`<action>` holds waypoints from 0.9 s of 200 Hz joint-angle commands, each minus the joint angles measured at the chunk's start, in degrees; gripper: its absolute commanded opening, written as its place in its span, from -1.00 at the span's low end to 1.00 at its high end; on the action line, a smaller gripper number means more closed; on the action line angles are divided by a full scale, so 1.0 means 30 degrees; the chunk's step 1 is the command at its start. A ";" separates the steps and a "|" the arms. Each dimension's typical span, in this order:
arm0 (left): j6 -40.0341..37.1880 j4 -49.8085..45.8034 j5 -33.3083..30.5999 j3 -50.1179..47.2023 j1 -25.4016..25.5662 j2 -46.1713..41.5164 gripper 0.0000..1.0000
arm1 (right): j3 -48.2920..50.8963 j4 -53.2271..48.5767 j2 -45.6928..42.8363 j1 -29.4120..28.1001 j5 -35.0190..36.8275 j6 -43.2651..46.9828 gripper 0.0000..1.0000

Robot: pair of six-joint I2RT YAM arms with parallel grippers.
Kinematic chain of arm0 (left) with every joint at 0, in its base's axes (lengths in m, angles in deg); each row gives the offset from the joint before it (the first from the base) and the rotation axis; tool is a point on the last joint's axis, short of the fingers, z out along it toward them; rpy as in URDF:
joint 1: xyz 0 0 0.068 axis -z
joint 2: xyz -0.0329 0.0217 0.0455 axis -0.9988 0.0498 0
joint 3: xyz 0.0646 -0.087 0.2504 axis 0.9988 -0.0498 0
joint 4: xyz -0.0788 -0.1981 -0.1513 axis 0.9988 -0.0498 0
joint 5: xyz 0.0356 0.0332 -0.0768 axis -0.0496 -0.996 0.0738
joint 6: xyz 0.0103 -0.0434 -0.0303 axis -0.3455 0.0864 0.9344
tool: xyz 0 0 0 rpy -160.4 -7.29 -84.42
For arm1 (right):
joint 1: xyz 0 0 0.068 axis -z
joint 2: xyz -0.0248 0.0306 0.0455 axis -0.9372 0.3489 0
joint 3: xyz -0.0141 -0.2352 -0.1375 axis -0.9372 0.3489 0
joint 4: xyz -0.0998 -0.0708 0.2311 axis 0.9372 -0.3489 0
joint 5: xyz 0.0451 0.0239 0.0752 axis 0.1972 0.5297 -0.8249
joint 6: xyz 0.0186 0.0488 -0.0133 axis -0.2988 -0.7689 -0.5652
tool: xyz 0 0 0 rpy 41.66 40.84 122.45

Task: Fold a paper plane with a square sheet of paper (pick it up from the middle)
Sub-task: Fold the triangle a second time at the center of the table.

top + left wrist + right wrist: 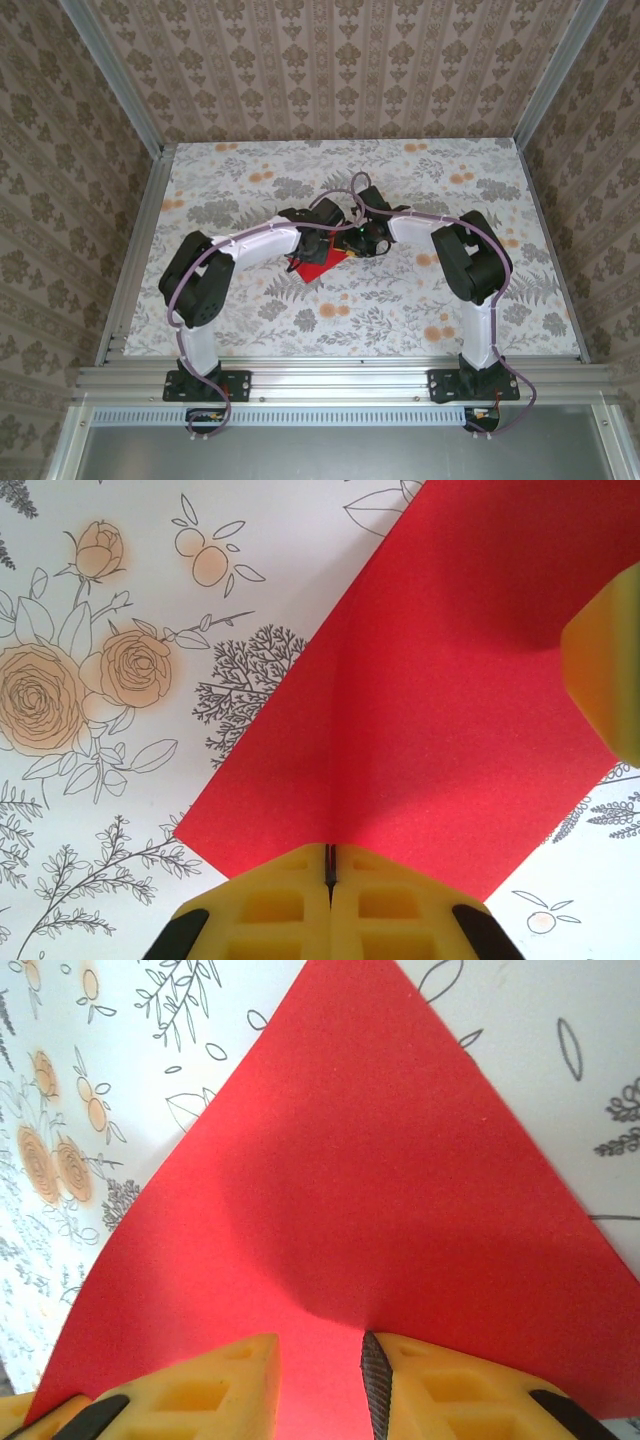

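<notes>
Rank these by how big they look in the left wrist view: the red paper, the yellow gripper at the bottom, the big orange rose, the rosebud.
1. red paper
2. left gripper, though nearness to the camera inflates it
3. big orange rose, cut off by the left edge
4. rosebud

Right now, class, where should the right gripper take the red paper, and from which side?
Probably the paper between the open fingers of the right gripper, from straight above: the sheet lies thin and nearly flat, offering no free edge there. The left gripper is closed at a crease inside the sheet.
</notes>
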 commanded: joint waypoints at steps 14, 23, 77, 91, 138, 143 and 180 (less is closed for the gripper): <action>0.0760 0.0307 0.2167 0.0205 -0.0038 -0.0034 -0.85 | 0.0984 0.0799 0.0246 0.0242 -0.0707 -0.0860 -0.37; 0.0990 0.0566 0.2773 0.0096 -0.0164 -0.0075 -0.77 | 0.1056 0.0898 0.0230 0.0284 -0.0756 -0.0877 -0.37; 0.2320 0.2914 0.6822 -0.1305 -0.1419 -0.1005 -0.24 | 0.1246 0.0929 0.0362 0.0373 -0.0875 -0.0894 -0.37; 0.2707 0.3862 0.8077 -0.1916 -0.1920 -0.1278 -0.12 | 0.1255 0.0973 0.0306 0.0374 -0.0933 -0.0902 -0.37; 0.4223 0.7703 1.1845 -0.4204 -0.3437 -0.1966 0.13 | 0.1237 0.1424 0.0135 0.0374 -0.1541 -0.0722 -0.37; 0.4371 0.7934 1.2045 -0.4370 -0.3545 -0.2005 0.13 | 0.1238 0.1479 0.0100 0.0374 -0.1617 -0.0674 -0.37; 0.4838 0.8673 1.2292 -0.4941 -0.3986 -0.2041 0.00 | 0.1638 0.2898 -0.0478 0.0363 -0.2912 -0.0305 -0.37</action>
